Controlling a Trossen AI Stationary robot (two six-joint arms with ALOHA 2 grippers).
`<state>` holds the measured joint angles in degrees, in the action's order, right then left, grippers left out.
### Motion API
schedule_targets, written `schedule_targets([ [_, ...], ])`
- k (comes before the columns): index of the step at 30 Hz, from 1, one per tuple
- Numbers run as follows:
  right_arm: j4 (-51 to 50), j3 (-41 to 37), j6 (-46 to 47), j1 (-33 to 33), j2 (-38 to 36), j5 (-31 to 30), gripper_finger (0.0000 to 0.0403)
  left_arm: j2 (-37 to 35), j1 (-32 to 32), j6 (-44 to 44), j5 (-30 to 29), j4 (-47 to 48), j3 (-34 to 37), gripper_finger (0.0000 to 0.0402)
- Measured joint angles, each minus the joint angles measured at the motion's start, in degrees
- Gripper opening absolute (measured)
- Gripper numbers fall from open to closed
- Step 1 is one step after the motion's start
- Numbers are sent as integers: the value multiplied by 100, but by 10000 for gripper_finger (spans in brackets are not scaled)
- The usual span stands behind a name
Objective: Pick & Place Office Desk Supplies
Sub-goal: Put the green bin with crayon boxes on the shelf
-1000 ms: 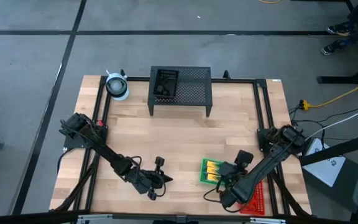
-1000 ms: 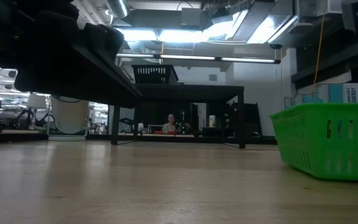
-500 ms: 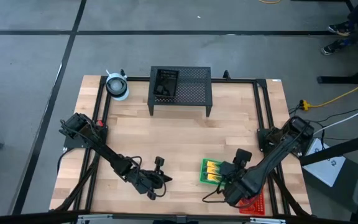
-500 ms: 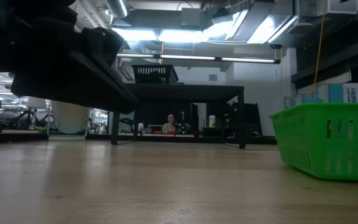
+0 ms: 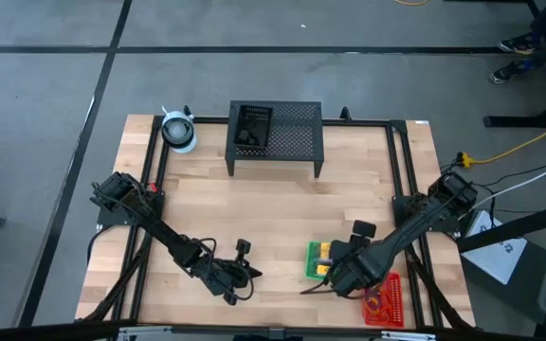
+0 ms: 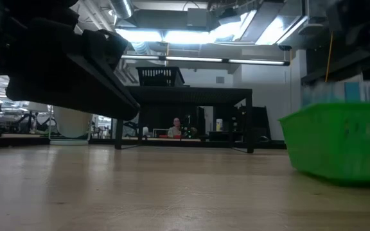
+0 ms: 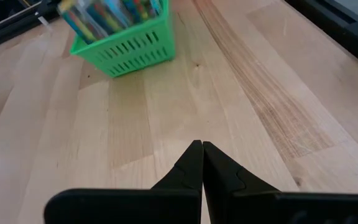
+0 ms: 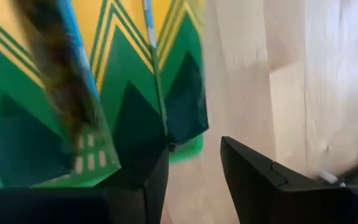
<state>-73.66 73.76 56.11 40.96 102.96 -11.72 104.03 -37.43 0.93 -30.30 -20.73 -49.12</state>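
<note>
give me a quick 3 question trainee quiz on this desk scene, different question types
1. True or false: the left gripper rests shut over bare wood, holding nothing.
2. Multiple choice: the right gripper is over A) the green tray holding crayon boxes, B) the red tray, C) the whitish roll.
3. Fill in: the small black tray sits on top of the black mesh ____.

Key: 1 true; 2 A; 3 stand.
</note>
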Motion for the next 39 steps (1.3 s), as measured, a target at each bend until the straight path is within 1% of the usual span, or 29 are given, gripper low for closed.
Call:
schedule_targets([
  [5, 46, -301, -2, -25, -94, 252, 146, 0, -2, 0, 0, 3, 0, 1],
  [8, 150, -315, 61, -24, -287, 250, 146, 0, 1, 0, 0, 2, 0, 1],
  [11, 128, -234, 205, -25, -564, 72, 146, 0, 3, -4, 0, -3, 0, 1],
  [14, 105, -66, 309, -25, -806, -255, 146, 0, 3, -4, -1, -5, 0, 1],
  [17, 104, 69, 311, -25, -935, -485, 146, 0, 3, -7, -2, -3, 0, 1],
  [19, 99, 82, 318, -28, -956, -517, 146, 0, 3, -7, -2, 0, 0, 1],
  [22, 82, -45, 372, -28, -941, -330, 146, 0, 3, -7, 0, 11, 0, 1],
  [28, 179, -572, 475, -28, -929, -31, 146, 0, -2, 0, 31, 83, 0, 1],
  [32, 740, -864, 338, -27, -927, 62, 145, 0, 11, 15, 34, 87, 0, 1],
  [39, 1156, -1261, 309, -28, -929, 104, 145, 0, 42, 33, 44, 87, 0, 1],
])
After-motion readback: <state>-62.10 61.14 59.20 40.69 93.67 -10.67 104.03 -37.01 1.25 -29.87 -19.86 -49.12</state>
